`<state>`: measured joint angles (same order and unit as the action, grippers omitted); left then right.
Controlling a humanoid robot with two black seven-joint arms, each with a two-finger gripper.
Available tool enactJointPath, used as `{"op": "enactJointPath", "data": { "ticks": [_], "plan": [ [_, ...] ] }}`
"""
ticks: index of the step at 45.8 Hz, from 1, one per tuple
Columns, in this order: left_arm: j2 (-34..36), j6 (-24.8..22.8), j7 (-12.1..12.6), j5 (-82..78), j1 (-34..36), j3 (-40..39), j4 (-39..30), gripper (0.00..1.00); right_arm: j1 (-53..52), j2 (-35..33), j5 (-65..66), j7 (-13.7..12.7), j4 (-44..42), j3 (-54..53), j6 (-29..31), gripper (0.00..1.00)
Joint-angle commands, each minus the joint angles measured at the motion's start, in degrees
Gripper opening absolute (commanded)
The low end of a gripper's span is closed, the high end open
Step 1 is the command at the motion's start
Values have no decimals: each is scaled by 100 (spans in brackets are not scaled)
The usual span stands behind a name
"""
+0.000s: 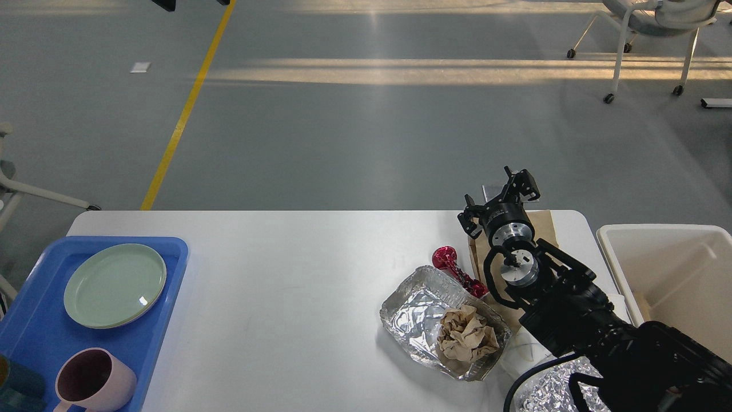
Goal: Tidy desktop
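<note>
Head view. White table (pixel 297 269) fills the lower half of the frame, far edge across the middle, grey floor (pixel 366 126) with a yellow line (pixel 186 109) above it.

Lower left: blue tray (pixel 34 320) on the table, partly cut by the frame edge. On it a pale green plate (pixel 114 285), empty, and below that a pink mug (pixel 94 380) with dark inside, at the bottom edge. Something teal (pixel 20 383) at the bottom-left corner, too cropped to name.

Lower centre-right: foil tray (pixel 420 312) lying on the table, crinkled, with a crumpled brown paper wad (pixel 468 339) inside its right end. Just above the foil tray, a shiny red wrapper (pixel 453 266), twisted, touching or nearly touching the tray's upper rim. Brown paper bag (pixel 546 226), flat, under and behind the arm, near the table's upper right corner. More crumpled foil (pixel 543 392) at the bottom edge, partly under the arm.

Right edge: off-white bin (pixel 663 269) beside the table, open top, inside mostly bare.

Right arm comes in from the lower right; right gripper (pixel 503 197) is at the far table edge, above the paper bag, jaws released, fingers spread apart, nothing between them. Left arm is out of frame except for the gripper tips at the top edge, left of centre.

Upper right: white chair on wheels (pixel 646 34) on the floor.
</note>
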<state>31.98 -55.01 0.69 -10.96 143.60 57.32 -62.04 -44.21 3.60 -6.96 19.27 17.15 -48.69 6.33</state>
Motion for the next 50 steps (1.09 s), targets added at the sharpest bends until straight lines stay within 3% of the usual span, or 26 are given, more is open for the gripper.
{"op": "enactJointPath", "data": {
  "ticks": [1, 12, 20, 28, 33, 39, 50],
  "plan": [
    [-262, 1, 10, 15, -955, -72, 657, 69, 0, 0, 2, -3, -1, 0, 0, 100],
    [-807, 42, 10, 393, -2757, -555, 1967, 69, 0, 0, 2, -3, -1, 0, 0, 100],
    [-869, 1605, 1, 657, -3873, -1555, 2591, 70, 0, 9, -7, 6, -1, 0, 0, 100],
    [-1404, 3582, -34, 666, -4990, -2725, 3119, 70, 0, 9, -7, -2, -1, 0, 0, 100],
    [-1808, 4506, -34, 674, -5474, -3139, 3470, 70, 0, 0, 2, -3, -1, 0, 0, 100],
    [-2187, 5105, -25, 797, -5852, -3578, 3875, 70, 0, 0, 2, -3, -1, 0, 0, 100],
    [-2152, 5211, -78, 1096, -6274, -5264, 4042, 70, 0, 9, 2, -3, -1, 0, 0, 100]
  ]
}}
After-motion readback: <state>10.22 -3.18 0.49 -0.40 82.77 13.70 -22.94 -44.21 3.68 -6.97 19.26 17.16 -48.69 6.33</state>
